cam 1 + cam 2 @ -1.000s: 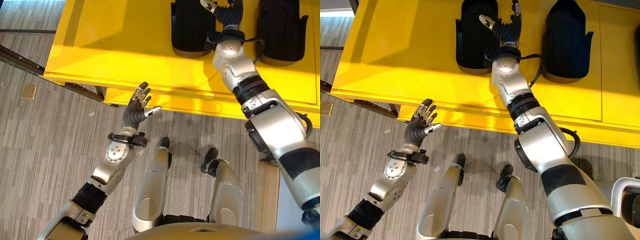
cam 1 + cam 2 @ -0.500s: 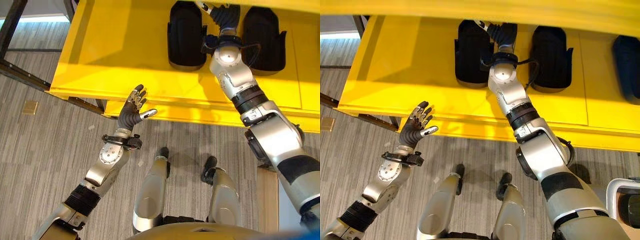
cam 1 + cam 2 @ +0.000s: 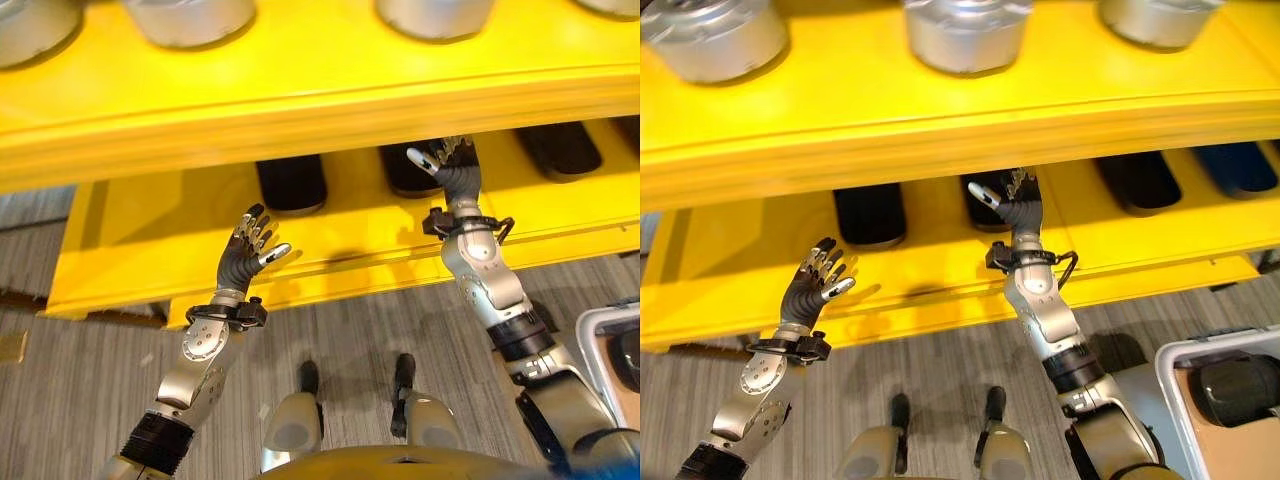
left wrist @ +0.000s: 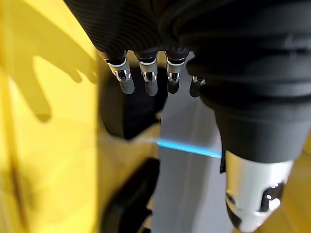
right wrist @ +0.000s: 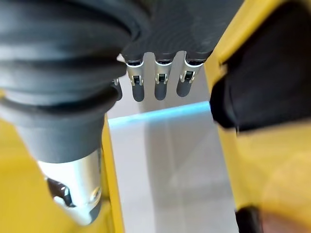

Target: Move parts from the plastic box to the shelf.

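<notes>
The yellow shelf [image 3: 940, 130] has three boards in view. On its middle board lie several black parts, among them one [image 3: 870, 214] on the left and one [image 3: 1139, 180] further right. My right hand [image 3: 1018, 212] is raised just in front of another black part [image 3: 983, 205], open and holding nothing; its straight fingers [image 5: 160, 82] show in the right wrist view beside a black part [image 5: 262, 87]. My left hand [image 3: 247, 255] is up before the middle board's front edge, open and empty, with its fingers [image 4: 148, 80] straight. The plastic box [image 3: 1170, 375] stands at the lower right, a dark part [image 3: 1240, 385] inside.
Silver-grey round parts [image 3: 965, 30] stand in a row on the upper board, with one [image 3: 710, 38] at the left and one [image 3: 1155, 15] at the right. The upper board's front edge overhangs only my right hand's fingertips. Grey striped floor [image 3: 60, 400] lies below the shelf.
The camera has tilted up, bringing the upper board and its silver parts into view. My right hand has drawn back from between the black parts toward the middle board's front edge.
</notes>
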You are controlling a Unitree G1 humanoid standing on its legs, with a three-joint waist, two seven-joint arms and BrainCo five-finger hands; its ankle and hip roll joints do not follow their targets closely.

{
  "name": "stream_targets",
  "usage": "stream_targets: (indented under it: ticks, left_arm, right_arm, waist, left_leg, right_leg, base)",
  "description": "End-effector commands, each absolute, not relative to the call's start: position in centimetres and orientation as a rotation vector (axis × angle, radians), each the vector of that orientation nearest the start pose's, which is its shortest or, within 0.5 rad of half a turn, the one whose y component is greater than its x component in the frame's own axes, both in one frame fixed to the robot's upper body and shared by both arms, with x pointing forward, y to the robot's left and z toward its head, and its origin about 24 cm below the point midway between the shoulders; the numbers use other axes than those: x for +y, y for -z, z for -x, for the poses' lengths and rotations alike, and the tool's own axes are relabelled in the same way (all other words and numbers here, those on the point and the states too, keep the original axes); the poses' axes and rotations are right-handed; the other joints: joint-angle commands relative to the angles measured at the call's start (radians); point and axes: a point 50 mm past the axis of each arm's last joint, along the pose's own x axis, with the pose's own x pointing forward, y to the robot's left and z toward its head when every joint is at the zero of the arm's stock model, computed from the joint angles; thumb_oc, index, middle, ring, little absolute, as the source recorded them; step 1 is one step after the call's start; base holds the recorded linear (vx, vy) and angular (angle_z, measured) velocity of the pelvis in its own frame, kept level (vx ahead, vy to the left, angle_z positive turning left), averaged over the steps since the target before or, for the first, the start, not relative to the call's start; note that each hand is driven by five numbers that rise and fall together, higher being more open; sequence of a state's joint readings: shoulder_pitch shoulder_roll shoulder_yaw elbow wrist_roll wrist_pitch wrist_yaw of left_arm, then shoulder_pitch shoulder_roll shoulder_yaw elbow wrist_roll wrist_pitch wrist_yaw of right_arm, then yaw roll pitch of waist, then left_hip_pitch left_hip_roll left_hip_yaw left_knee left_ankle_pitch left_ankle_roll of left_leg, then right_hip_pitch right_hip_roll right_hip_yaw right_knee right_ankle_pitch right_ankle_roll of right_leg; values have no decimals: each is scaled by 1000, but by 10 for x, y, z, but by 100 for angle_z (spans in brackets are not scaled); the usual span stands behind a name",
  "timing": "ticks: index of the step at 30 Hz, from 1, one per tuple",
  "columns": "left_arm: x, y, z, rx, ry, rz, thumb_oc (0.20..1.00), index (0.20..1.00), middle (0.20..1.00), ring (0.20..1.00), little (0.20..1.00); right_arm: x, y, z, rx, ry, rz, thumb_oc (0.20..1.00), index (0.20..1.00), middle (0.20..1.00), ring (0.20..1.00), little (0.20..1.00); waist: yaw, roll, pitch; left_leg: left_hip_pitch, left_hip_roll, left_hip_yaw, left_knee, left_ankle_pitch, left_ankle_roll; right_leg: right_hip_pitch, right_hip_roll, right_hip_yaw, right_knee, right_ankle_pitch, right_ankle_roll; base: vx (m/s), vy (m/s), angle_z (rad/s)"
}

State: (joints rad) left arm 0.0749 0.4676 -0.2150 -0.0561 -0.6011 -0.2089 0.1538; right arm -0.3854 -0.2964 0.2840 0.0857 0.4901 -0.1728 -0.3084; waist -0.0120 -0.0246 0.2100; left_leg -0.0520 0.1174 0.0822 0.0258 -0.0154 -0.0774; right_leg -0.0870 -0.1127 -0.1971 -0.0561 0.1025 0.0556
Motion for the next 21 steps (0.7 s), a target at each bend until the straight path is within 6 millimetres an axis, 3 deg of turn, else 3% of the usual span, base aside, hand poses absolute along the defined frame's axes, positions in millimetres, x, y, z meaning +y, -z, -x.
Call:
stream_targets:
  ticks: [1,3,5,8,11,12,13,14,15,17,18,19,20,21]
  left_arm:
    - [197,-65,-231,-132,41,140,1000,1000,1000,1000,1000]
    - [200,-60,-229,-120,19,135,1000,1000,1000,1000,1000]
    - [201,-57,-226,-110,0,131,1000,1000,1000,1000,1000]
    - [203,-55,-225,-111,-19,123,1000,1000,1000,1000,1000]
    - [202,-49,-222,-86,-23,112,1000,1000,1000,1000,1000]
    - [202,-49,-222,-86,-23,112,1000,1000,1000,1000,1000]
    - [202,-48,-222,-86,-27,110,1000,1000,1000,1000,1000]
    - [204,-46,-219,-80,-45,93,1000,1000,1000,1000,1000]
    - [204,-46,-219,-80,-45,92,1000,1000,1000,1000,1000]
    - [207,-46,-217,-89,-69,66,1000,1000,1000,1000,1000]
    - [207,-46,-217,-89,-69,66,1000,1000,1000,1000,1000]
    - [210,-47,-214,-90,-85,59,1000,1000,1000,1000,1000]
    - [210,-47,-214,-90,-85,59,1000,1000,1000,1000,1000]
    - [213,-45,-208,-81,-88,68,1000,1000,1000,1000,1000]
  right_arm:
    - [-151,-147,-294,-443,-78,-244,1000,1000,1000,1000,1000]
    - [-163,-141,-281,-444,-73,-212,1000,1000,1000,1000,1000]
    - [-170,-130,-272,-415,-61,-184,1000,1000,1000,1000,1000]
    - [-176,-121,-258,-381,-88,-152,1000,1000,1000,1000,1000]
    - [-190,-104,-244,-308,-41,-183,1000,1000,1000,1000,1000]
    - [-190,-104,-244,-308,-41,-183,1000,1000,1000,1000,1000]
    - [-191,-101,-242,-299,-35,-180,1000,1000,1000,1000,1000]
    - [-188,-90,-236,-256,-43,-208,1000,1000,1000,1000,1000]
    - [-188,-90,-236,-256,-43,-208,1000,1000,1000,1000,1000]
    - [-184,-81,-232,-214,-66,-210,1000,1000,1000,1000,1000]
    - [-184,-81,-232,-214,-66,-210,1000,1000,1000,1000,1000]
    - [-178,-75,-232,-183,-87,-225,1000,1000,1000,1000,1000]
    - [-178,-75,-232,-183,-87,-226,1000,1000,1000,1000,1000]
    - [-173,-71,-232,-162,-113,-229,1000,1000,1000,1000,1000]
  waist:
    - [-6,3,-70]
    - [-19,3,-79]
    - [-25,-3,-73]
    - [-32,-23,-62]
    - [-37,-35,-42]
    - [-37,-35,-43]
    - [-35,-38,-41]
    - [-26,-36,-43]
    - [-27,-37,-45]
    - [-17,-22,-45]
    - [-18,-22,-46]
    - [-3,-18,-46]
    - [-3,-18,-47]
    - [-2,-13,-55]
  left_leg:
    - [22,112,41,-72,98,-41]
    - [23,145,42,-61,137,-55]
    - [14,154,19,-20,139,-51]
    - [-31,149,-12,105,161,-40]
    - [-86,105,-14,268,121,-19]
    - [-87,105,-14,269,121,-19]
    - [-102,51,-29,277,93,-5]
    - [-112,-106,-74,232,-39,52]
    - [-114,-108,-74,230,-35,53]
    - [-100,-237,-178,171,-39,84]
    - [-100,-237,-178,171,-38,84]
    - [-107,-314,-293,160,-25,93]
    - [-107,-314,-293,159,-25,93]
    - [-81,-322,-347,118,-21,112]
  right_leg:
    - [18,34,17,14,-106,43]
    - [35,69,33,-1,-117,24]
    - [47,94,57,-4,-129,5]
    - [61,109,72,-11,-132,-18]
    - [89,104,62,-24,-135,-34]
    - [89,104,62,-24,-135,-34]
    - [85,98,64,-23,-131,-30]
    - [87,98,88,-20,-129,-19]
    - [84,96,88,-20,-128,-18]
    - [80,126,136,-7,-119,-10]
    - [79,126,135,-7,-119,-10]
    - [76,146,188,-11,-108,-8]
    - [75,146,187,-11,-108,-8]
    - [69,171,241,-9,-99,-3]
  base:
    - [53,-219,-31]
    - [28,-281,-24]
    - [-23,-225,-12]
    - [-29,-221,-20]
    - [-27,-116,-8]
    - [-19,-35,2]
    - [33,41,5]
    - [29,43,6]
    - [72,66,-10]
    - [67,48,-56]
    - [74,85,-73]
    - [38,55,-66]
    - [67,107,-179]
    - [30,51,-179]
